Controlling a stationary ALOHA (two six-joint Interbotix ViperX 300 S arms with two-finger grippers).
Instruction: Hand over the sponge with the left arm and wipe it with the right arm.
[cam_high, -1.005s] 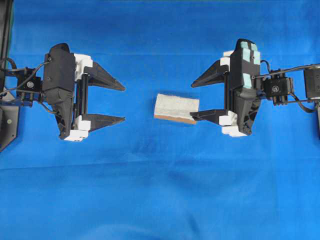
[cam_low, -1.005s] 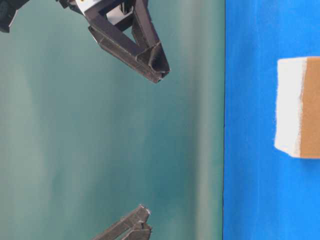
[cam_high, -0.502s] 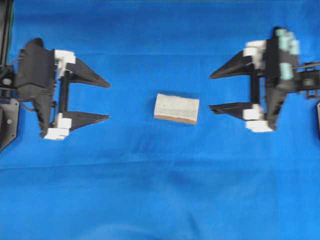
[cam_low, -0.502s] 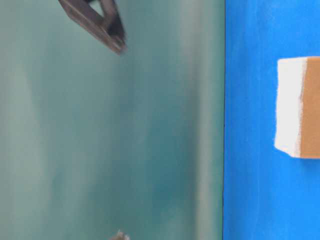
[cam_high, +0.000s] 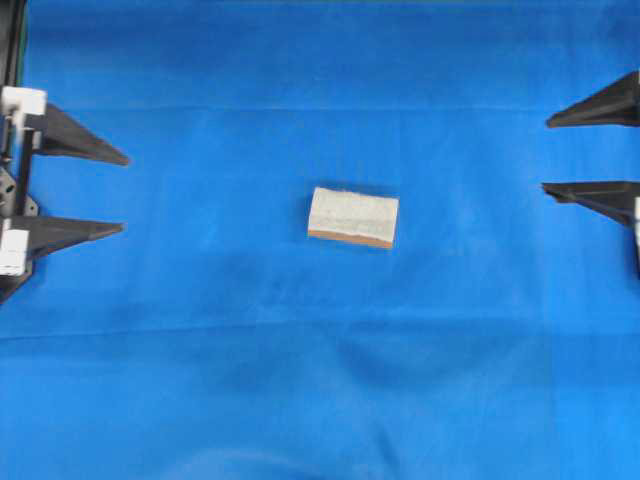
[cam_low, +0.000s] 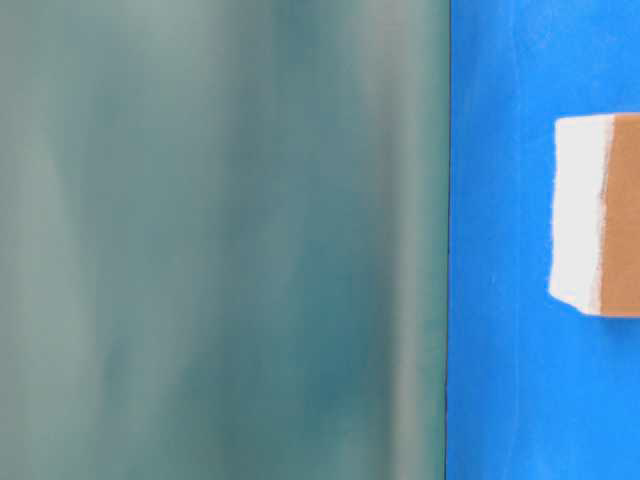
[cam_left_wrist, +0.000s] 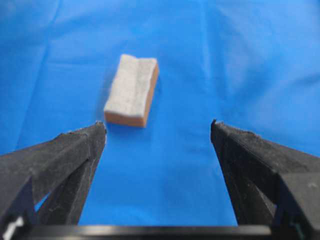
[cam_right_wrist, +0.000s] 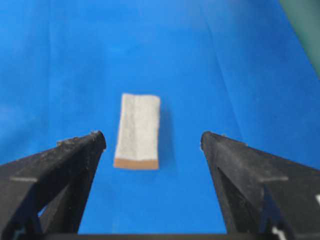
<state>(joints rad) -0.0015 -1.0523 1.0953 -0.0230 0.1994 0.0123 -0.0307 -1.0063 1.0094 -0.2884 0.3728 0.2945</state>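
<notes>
1. Both my grippers, left (cam_high: 122, 193) and right (cam_high: 547, 155), have their fingers wide apart, holding nothing.
2. The sponge (cam_high: 353, 217) lies alone on the blue bench (cam_high: 320, 380), between them, well apart from both.

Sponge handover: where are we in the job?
Nothing looks done. The sponge lies flat on the blue cloth, untouched, midway between the arms. In hand: nothing; the left hand and right hand both stand open at the overhead view's edges, well clear of it. Left: the pickup, the handover and the wipe.
</notes>
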